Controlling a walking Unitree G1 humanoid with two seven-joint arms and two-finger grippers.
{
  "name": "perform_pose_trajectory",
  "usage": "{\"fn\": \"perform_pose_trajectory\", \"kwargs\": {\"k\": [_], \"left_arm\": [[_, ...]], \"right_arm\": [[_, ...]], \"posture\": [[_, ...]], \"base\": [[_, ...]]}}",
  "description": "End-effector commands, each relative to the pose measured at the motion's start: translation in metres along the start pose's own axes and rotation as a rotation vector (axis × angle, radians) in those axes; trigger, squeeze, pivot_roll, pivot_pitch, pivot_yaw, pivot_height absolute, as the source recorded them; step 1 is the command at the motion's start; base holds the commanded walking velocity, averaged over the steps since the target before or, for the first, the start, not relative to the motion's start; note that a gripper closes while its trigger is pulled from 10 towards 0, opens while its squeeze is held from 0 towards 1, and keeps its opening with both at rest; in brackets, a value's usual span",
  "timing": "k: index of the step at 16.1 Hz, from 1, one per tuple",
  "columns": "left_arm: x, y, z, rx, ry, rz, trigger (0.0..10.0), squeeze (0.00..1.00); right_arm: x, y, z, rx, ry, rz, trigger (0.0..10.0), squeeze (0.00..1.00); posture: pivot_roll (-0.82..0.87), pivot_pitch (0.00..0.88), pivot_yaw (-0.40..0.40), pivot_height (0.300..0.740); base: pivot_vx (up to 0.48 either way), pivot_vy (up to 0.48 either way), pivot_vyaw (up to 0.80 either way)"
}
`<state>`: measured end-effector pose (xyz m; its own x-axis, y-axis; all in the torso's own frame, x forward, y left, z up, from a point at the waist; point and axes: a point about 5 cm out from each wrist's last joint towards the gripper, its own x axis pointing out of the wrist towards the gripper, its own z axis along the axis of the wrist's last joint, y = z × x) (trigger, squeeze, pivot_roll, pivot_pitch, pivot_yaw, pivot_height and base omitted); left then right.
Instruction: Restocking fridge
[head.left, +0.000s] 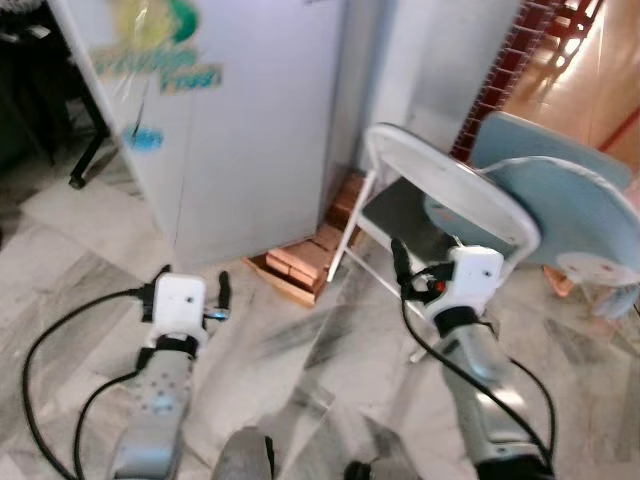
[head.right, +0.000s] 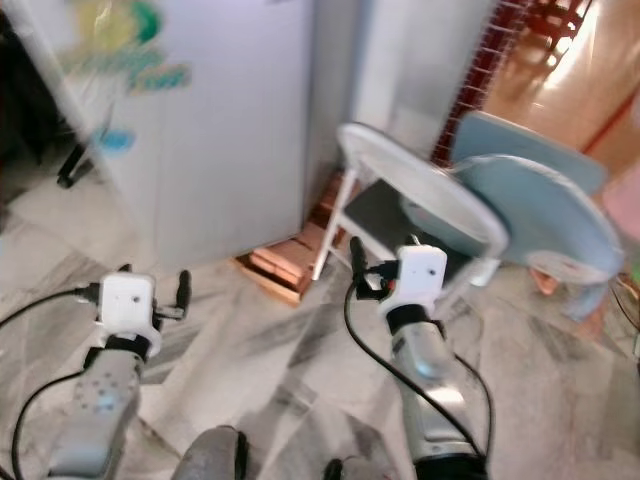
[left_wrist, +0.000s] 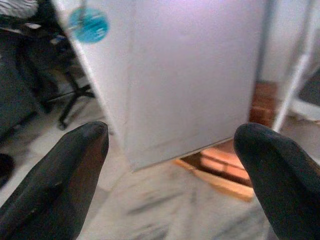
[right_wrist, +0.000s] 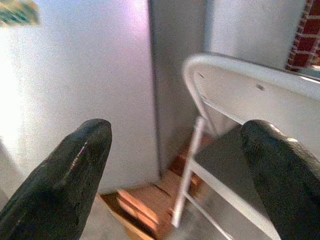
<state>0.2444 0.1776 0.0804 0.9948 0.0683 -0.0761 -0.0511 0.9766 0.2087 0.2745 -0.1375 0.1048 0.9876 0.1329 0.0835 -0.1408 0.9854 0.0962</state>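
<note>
Fridge (head.left: 250, 130) ahead of left gripper (head.left: 192, 285) (apart)

The fridge (head.left: 250, 130) has a smooth, faintly glossy pale grey skin, like painted metal, with a shiny sticker (head.left: 165, 45) on its left face. At its right-hand bottom corner lie rough reddish bricks (head.left: 300, 262) on a raw wooden board (head.left: 283, 285). To the right, the folding chair (head.left: 450, 185) is smooth white-painted metal with a dark matt seat. The floor (head.left: 80, 240) is polished grey-veined marble. The fingers (left_wrist: 60, 180) look like matt black rubbery plastic.
</note>
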Motion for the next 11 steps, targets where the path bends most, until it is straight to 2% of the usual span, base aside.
{"fn": "perform_pose_trajectory", "kwargs": {"k": [1,3,6,11], "left_arm": [[0.000,-0.002,0.000,-0.018,0.002,-0.005,10.0,0.00],[0.002,-0.003,0.001,-0.031,0.000,0.000,10.0,0.00],[0.012,-0.004,0.014,-0.037,-0.055,0.030,10.0,0.00],[0.017,-0.002,0.025,-0.020,-0.115,0.029,10.0,0.00]], "right_arm": [[-0.003,-0.007,-0.003,-0.024,0.007,-0.009,10.0,0.00],[-0.002,-0.009,-0.003,-0.032,0.003,-0.017,10.0,0.00],[0.000,-0.010,-0.006,-0.025,0.006,-0.016,10.0,0.00],[0.005,-0.011,-0.003,-0.032,-0.010,-0.016,10.0,0.00]], "posture": [[0.15,0.108,-0.038,0.740],[0.15,0.096,-0.036,0.740],[0.15,0.090,-0.055,0.740],[0.15,0.091,-0.058,0.740]], "base": [[0.000,0.480,0.00],[0.000,0.480,0.00],[0.000,0.480,-0.78],[0.000,0.480,-0.76]]}}
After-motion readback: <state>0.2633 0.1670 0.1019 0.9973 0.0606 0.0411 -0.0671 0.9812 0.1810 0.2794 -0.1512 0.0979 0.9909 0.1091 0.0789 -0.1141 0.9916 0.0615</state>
